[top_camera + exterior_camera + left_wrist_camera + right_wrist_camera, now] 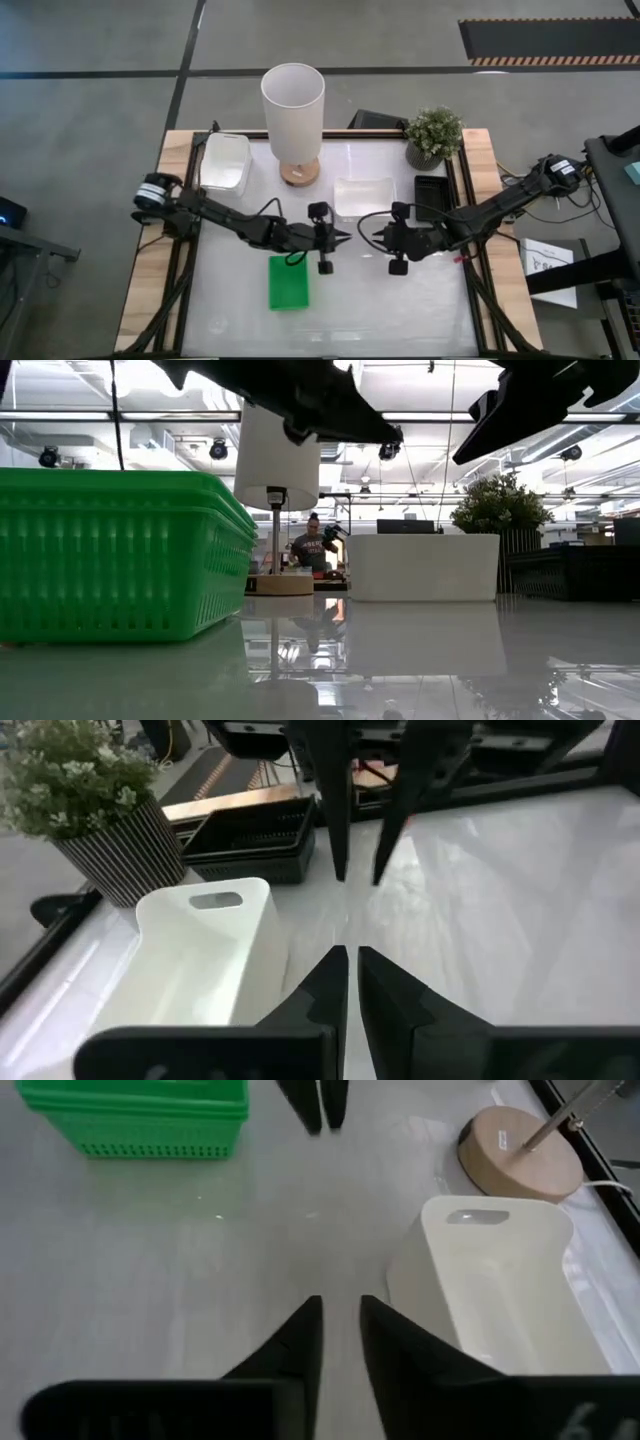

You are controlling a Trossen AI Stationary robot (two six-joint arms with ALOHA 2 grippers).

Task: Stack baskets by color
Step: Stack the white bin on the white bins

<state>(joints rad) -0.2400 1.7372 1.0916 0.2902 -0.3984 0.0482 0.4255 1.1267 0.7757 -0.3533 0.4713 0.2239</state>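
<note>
Pincers meet tip to tip over the middle of the bench (240, 310): the left pincer (345, 238) is closed on nothing, and the right pincer (377, 238) has its tips a little apart, holding nothing. Just behind them sits a white basket (363, 196), with the black baskets (432, 192) to its right beside the potted plant (434, 135). The green baskets (288, 282) lie in front of the left pincer, another white basket (225, 162) rests at the far left corner, and the lamp (293, 115) stands at the back.

Overhead, table-level, two facing wrist views
</note>
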